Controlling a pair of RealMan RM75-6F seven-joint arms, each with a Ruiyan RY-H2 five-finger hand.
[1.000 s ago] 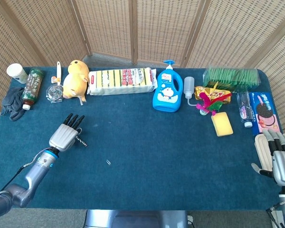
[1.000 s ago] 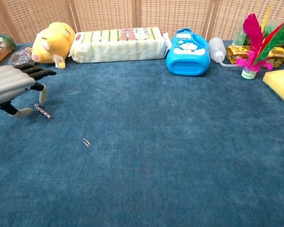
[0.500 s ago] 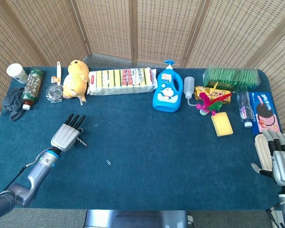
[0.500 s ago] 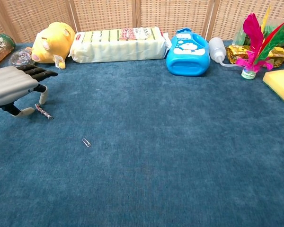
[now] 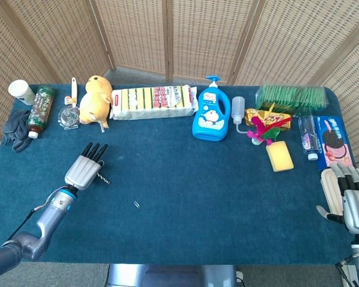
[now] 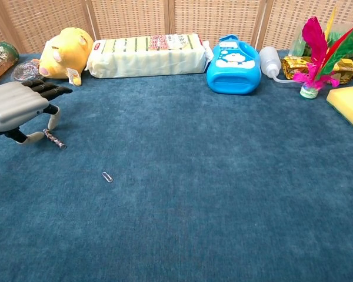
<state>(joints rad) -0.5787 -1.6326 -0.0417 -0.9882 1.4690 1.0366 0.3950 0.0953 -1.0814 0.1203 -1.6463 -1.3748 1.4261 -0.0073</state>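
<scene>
1. My left hand (image 6: 16, 106) hovers low over the desk (image 5: 191, 179) near its left edge, palm down. The fingers (image 6: 50, 90) reach forward, a little apart, and hold nothing. The thumb points down toward the cloth.

2. The small dark stick (image 6: 54, 138) lies flat on the blue cloth just beside my thumb tip, on the side toward the desk's middle. I cannot tell whether the thumb touches it. In the head view the stick (image 5: 103, 177) pokes out from under the hand's right side.

3. My right hand (image 5: 347, 194) hovers at the desk's right edge close to the near corner. It is flat, its fingers straight, and nothing is in it.

4. A paperclip (image 6: 107, 177) lies apart from the stick, nearer the front edge. A yellow plush toy (image 6: 63, 51) and a wrapped pack of sponges (image 6: 146, 54) stand along the far edge.

5. In my judgement, a thing this thin and flat calls for a fine pinch. I would bring the thumb and one fingertip down on either side of its middle, pressing lightly into the cloth.

6. The risk, as I see it, is closing from above, which could roll the stick or push it away. A slow close across its width should hold it better.
</scene>
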